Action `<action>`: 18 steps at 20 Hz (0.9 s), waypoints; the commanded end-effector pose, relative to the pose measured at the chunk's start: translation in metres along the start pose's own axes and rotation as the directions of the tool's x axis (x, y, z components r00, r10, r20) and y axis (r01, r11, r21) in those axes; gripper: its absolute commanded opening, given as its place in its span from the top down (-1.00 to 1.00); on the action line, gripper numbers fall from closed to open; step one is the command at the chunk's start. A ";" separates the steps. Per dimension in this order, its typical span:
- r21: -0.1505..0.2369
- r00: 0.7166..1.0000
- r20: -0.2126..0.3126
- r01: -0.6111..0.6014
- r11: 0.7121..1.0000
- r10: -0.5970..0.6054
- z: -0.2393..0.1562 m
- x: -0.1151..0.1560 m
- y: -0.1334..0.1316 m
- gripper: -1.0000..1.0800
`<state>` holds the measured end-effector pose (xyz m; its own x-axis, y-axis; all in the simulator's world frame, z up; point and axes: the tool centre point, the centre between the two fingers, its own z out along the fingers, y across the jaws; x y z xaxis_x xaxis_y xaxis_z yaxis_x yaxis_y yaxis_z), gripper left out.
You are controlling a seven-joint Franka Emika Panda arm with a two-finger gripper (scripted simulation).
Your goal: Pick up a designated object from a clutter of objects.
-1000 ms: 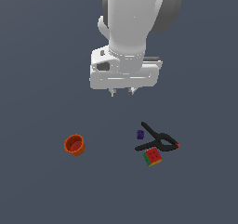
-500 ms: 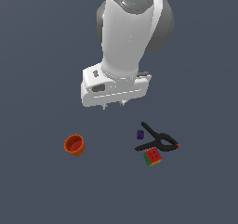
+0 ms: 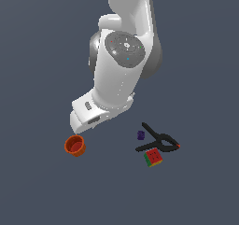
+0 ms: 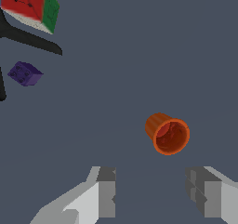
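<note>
The orange-red ribbed cup (image 3: 74, 145) stands on the grey floor at the exterior view's left, and it shows in the wrist view (image 4: 167, 133) with its mouth open. My gripper (image 4: 153, 193) is open and empty, its two fingers (image 4: 106, 188) spread wide, with the cup a little beyond them. In the exterior view the hand (image 3: 88, 116) hangs just above the cup and hides the fingers. The black clamp (image 3: 158, 140), the red-green cube (image 3: 153, 157) and the tiny purple block (image 3: 140, 135) lie together at the exterior view's right.
In the wrist view the cube (image 4: 30, 4), a clamp handle (image 4: 32, 38) and the purple block (image 4: 25, 73) lie well apart from the cup. The arm's white body (image 3: 123, 65) fills the middle of the exterior view.
The arm has swung toward the exterior view's left and lower, bringing the hand from above the clutter's middle to just above the cup. No object has moved.
</note>
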<state>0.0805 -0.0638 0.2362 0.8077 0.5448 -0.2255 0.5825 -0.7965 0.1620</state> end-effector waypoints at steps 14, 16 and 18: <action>-0.048 0.871 0.218 0.460 0.887 -0.440 0.092 0.012 0.070 -0.23; -0.039 0.835 0.248 0.515 0.856 -0.491 0.105 0.013 0.078 -0.23; -0.028 0.796 0.278 0.566 0.824 -0.537 0.117 0.013 0.085 -0.23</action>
<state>0.1271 -0.1482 0.1426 0.3532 0.7828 -0.5124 0.9230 -0.3808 0.0545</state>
